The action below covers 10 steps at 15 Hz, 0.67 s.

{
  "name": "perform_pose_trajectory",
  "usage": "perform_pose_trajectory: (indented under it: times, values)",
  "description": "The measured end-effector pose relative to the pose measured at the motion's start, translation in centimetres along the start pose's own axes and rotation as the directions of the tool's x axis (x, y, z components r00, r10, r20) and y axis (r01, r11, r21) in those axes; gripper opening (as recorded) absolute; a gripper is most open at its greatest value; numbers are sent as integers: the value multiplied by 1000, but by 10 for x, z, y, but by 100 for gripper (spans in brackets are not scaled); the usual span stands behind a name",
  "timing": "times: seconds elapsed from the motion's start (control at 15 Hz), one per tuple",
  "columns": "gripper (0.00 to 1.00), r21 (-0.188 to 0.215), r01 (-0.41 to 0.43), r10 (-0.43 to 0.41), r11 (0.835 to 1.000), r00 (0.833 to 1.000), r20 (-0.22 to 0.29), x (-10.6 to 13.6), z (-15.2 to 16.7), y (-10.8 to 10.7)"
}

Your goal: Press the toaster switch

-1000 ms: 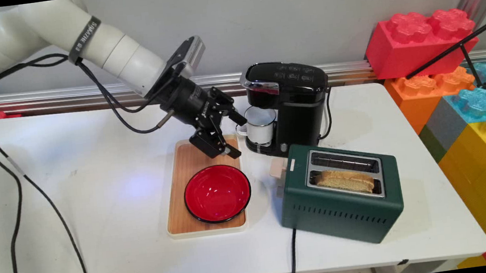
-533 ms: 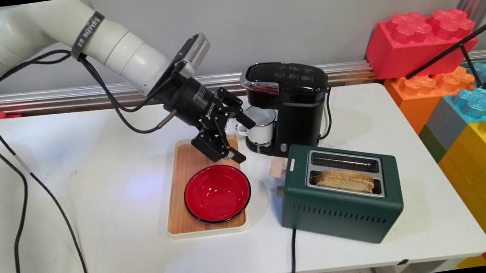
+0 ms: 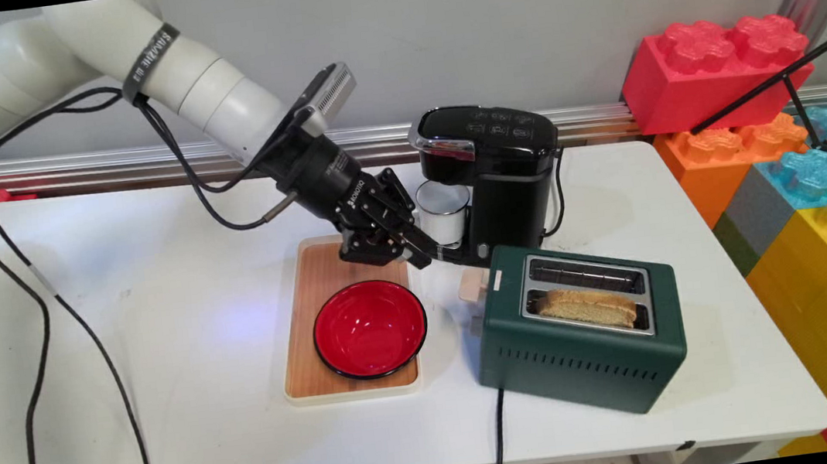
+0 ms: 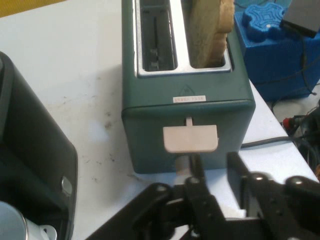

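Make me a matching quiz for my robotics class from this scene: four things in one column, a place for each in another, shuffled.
Things:
1. red bowl
2. white mug
3. bread slice
4. gripper

Places:
A. in the green toaster, near slot
B. under the black coffee machine
C. on the wooden tray
D. just off the toaster's lever

Pairs: 1-C, 2-B, 3-A, 4-D

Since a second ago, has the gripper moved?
Yes. The gripper has swung right, closing, toward the green toaster's lever, judged against the coffee maker.
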Motion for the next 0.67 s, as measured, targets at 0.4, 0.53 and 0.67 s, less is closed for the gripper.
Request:
perform_pose_trajectory:
  times: [0.4, 0.53, 0.67]
  values:
    - [0, -3, 44, -44, 999, 998, -39, -11, 5, -1]
    - [0, -5, 55, -55, 998, 997, -55, -14, 8, -1]
    - [0, -9, 68, -68, 998, 995, -75, -18, 13, 0]
